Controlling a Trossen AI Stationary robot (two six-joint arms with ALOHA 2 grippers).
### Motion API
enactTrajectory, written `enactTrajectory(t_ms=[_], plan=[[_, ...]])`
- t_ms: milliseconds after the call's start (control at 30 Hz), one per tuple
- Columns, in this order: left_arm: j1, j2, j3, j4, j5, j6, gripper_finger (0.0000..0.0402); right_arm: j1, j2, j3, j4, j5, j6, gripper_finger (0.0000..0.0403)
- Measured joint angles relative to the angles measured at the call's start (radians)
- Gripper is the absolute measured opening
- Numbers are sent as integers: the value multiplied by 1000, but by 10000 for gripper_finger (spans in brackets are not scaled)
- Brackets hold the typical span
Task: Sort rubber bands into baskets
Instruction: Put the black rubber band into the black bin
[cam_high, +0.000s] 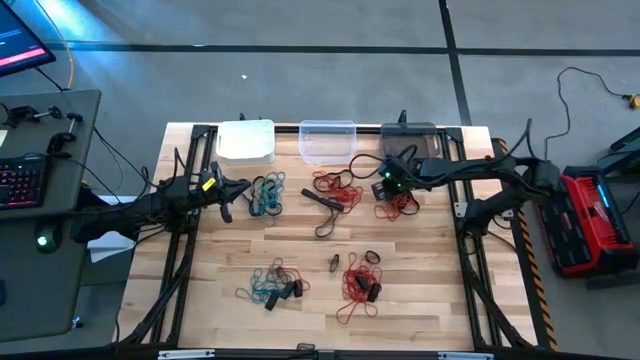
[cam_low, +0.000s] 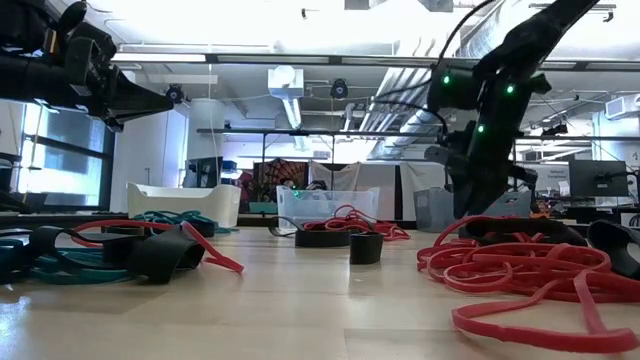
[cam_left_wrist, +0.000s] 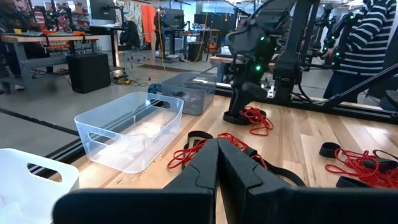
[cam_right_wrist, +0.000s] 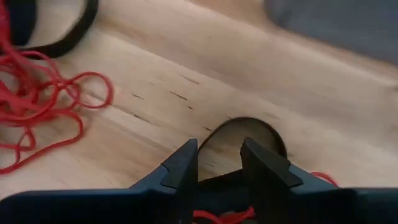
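Note:
Rubber bands lie in bunches on the wooden table: teal ones (cam_high: 266, 195) at the left, red ones (cam_high: 338, 187) in the middle, and a red bunch (cam_high: 400, 206) under my right arm. More teal (cam_high: 268, 285) and red (cam_high: 358, 285) bunches lie nearer. The white basket (cam_high: 246, 141), clear basket (cam_high: 328, 140) and dark grey basket (cam_high: 410, 140) stand along the far edge. My right gripper (cam_right_wrist: 221, 165) is open and points steeply down. Its fingers stand either side of a black band's loop (cam_right_wrist: 245, 123) beside that red bunch. My left gripper (cam_left_wrist: 217, 155) is shut, level, above the table's left side. My right gripper comes from above, slanting, with its open fingers (cam_right_wrist: 186, 163) astride the black band's loop at the edge of the red bunch. Whether the fingertips touch the band or the table I cannot tell. The band lies flat on the wood.
Loose black bands (cam_high: 322, 205) lie mid-table, and others (cam_high: 372, 258) sit nearer the front. Black frame rails (cam_high: 185, 250) run along both sides of the table. A person in a striped sleeve (cam_left_wrist: 367, 37) stands beyond the table's right side.

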Motion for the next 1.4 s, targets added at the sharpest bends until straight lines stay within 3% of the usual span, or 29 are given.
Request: enactTrajectory(t_ms=[167, 400, 700, 1100, 1200, 1400], plan=[[0, 0, 0, 0, 0, 0, 0, -29, 49, 0, 70, -13, 49, 113], [0, 0, 0, 0, 0, 0, 0, -65, 123, 0, 107, 17, -13, 102], [0, 0, 0, 0, 0, 0, 0, -38, 133, 14, 138, 24, -99, 11], [0, 0, 0, 0, 0, 0, 0, 80, 118, 226, 101, -105, -295, 3], [0, 0, 0, 0, 0, 3, 0, 129, 118, 280, 106, -90, -349, 1], [0, 0, 0, 1, 0, 160, 0, 190, 118, 364, 111, -48, -442, 1]])
